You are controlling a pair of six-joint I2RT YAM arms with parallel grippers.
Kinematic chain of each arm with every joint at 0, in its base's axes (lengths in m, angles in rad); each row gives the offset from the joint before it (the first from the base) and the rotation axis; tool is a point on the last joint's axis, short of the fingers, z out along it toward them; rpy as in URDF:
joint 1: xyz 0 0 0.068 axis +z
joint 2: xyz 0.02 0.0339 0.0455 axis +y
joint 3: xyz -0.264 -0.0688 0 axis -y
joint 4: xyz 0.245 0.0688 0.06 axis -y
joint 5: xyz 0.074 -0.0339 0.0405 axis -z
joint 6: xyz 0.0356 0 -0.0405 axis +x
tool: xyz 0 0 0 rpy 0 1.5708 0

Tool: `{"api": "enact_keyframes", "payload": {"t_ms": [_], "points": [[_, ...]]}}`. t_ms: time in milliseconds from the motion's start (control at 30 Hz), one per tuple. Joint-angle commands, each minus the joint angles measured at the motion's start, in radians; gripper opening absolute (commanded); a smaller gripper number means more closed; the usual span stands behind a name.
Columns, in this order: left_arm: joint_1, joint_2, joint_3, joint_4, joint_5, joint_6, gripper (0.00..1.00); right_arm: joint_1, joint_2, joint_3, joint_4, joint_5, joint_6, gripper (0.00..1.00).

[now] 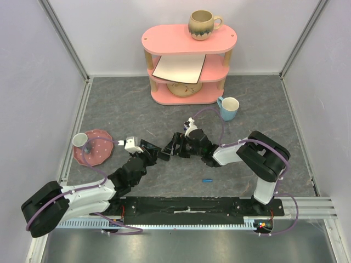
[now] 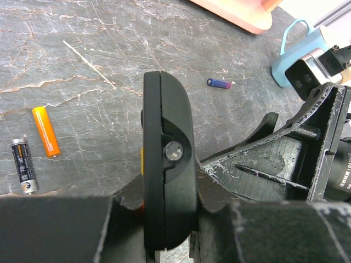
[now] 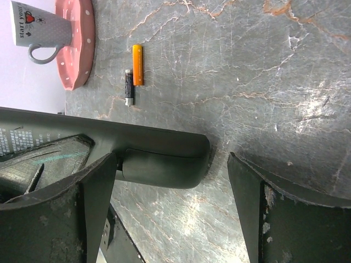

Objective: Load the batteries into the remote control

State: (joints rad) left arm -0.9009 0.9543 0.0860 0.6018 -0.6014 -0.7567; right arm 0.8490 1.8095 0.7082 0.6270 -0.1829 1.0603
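Grey marbled counter (image 1: 137,109) sits between pale walls (image 1: 33,66). Left hand (image 2: 164,230) is clamped on the black remote control (image 2: 164,137), whose end lies between the right hand's (image 3: 171,164) parted fingers (image 3: 263,213). Two batteries (image 3: 137,64) lie near a mug (image 3: 41,27) lettered "start your".

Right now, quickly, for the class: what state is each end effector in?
Left end effector: closed on the remote control.
Right end effector: open, straddling the remote's end.
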Motion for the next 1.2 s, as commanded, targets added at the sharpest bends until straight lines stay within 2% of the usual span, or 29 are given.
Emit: {"api": "enact_keyframes", "payload": {"t_ms": [0,167,467,633,833,933,1167], "points": [[-0.012,0.012,0.020,-0.158,-0.008,0.049,0.02,0.015,0.027,-0.024,-0.009,0.014,-0.014,0.89],[-0.023,0.021,0.075,-0.240,-0.009,0.069,0.02,0.013,0.025,-0.021,-0.007,0.007,-0.016,0.89],[-0.032,0.124,0.286,-0.554,-0.043,0.083,0.02,0.012,0.013,-0.047,0.059,-0.012,0.009,0.92],[-0.032,0.202,0.376,-0.724,-0.092,0.060,0.02,0.013,-0.044,-0.043,0.027,-0.004,-0.032,0.96],[-0.032,0.244,0.446,-0.809,-0.109,0.068,0.02,0.010,-0.091,-0.029,-0.026,0.025,-0.088,0.98],[-0.032,0.236,0.448,-0.815,-0.107,0.091,0.02,0.010,-0.064,-0.023,0.019,-0.016,-0.071,0.97],[-0.041,0.280,0.457,-0.821,-0.115,0.071,0.02,0.007,0.013,-0.068,0.255,-0.099,0.006,0.95]]}}
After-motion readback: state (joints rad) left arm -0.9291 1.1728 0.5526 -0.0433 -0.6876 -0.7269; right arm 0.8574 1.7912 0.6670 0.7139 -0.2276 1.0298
